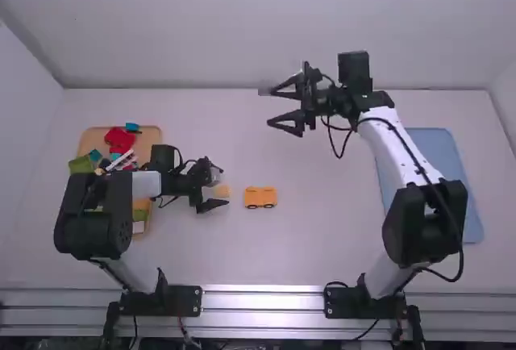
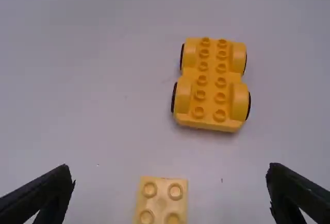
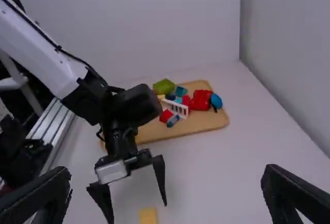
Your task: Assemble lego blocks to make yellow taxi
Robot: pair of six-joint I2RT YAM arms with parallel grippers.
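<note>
Left gripper [image 1: 222, 188] gapes near 1 cropped yellow block [image 2: 161, 203].

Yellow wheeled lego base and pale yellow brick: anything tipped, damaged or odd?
Nothing stands out: the yellow wheeled base sits upright and looks undamaged. The pale yellow brick lies studs up, with the open left gripper over it.

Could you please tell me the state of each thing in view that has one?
left gripper: open, around the brick, not touching it
right gripper: open, holding nothing
car base: on its wheels, studs bare
brick: studs up, unattached
wooden tray: holding assorted blocks
blue tray: flat
</note>
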